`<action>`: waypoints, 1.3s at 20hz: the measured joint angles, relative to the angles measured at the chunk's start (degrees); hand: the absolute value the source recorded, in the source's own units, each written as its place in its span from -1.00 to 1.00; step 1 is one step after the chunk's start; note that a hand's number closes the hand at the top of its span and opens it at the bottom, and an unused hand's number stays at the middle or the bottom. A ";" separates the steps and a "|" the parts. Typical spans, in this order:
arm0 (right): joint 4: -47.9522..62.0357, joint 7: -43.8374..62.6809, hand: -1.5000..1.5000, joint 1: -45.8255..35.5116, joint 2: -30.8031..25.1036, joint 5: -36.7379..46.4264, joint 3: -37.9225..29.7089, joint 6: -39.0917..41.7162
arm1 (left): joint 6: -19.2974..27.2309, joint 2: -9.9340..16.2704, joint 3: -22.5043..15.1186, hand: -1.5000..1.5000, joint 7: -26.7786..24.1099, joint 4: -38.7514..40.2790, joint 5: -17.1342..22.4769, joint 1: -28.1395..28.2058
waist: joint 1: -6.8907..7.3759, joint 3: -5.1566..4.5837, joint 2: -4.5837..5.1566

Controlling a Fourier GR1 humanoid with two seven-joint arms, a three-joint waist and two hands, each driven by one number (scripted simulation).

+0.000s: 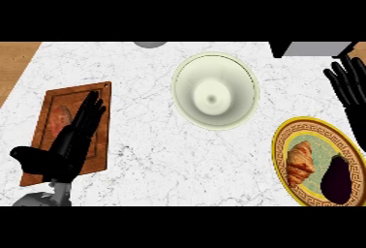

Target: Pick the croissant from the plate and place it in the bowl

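Fingers straight, both hands: left hand [71, 138], right hand [350, 85]. 1 croissant [301, 161] on 1 plate [286, 140]; 1 bowl [214, 90].

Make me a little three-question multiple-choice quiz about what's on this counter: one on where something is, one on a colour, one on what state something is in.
1. Where does the croissant lie?
A. In the bowl
B. On the plate, beside a dark aubergine
C. On the wooden board

2. What colour is the plate's rim?
A. Gold with a dark pattern
B. Plain blue
C. Bright red

3. What is in the pale bowl now?
A. The croissant
B. The aubergine
C. Nothing that can be seen

Answers:
1. B: the croissant rests on the plate at the counter's right, with the aubergine next to it.
2. A: a gold band with dark patterning rings the plate.
3. C: only the bowl's bare inside shows. The left hand over the wooden board and the right hand above the plate both have straight fingers and hold nothing.
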 measured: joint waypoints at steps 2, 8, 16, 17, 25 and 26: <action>1.01 2.47 -1.00 -1.69 1.87 1.93 2.32 -1.55 | -0.32 0.53 1.82 0.00 -0.25 0.28 -0.07 -1.09 | 0.17 0.12 0.07; 8.39 11.49 -1.00 -5.20 2.55 14.71 11.52 -8.59 | 0.91 3.93 8.20 0.00 -2.35 1.61 -1.24 -6.02 | 1.94 -0.30 0.59; 9.01 22.05 -1.00 -2.81 7.75 44.34 23.59 -31.16 | 0.30 5.94 13.47 0.00 -4.14 5.38 -0.13 -7.67 | 0.02 0.00 0.06; 8.29 24.99 -1.00 -2.62 8.03 47.84 25.41 -31.97 | 0.08 6.12 13.96 0.00 -4.16 5.75 0.09 -7.79 | -0.17 0.01 -0.02; -0.65 54.32 -1.00 -7.70 5.29 66.02 31.27 -19.00 | -2.01 6.49 16.11 0.00 -6.63 9.05 0.90 -7.59 | -1.21 -0.05 -0.49; -1.96 57.98 -1.00 -8.49 4.98 66.57 31.50 -15.72 | -1.92 6.39 16.14 0.00 -6.68 8.97 0.83 -7.43 | -1.20 -0.06 -0.55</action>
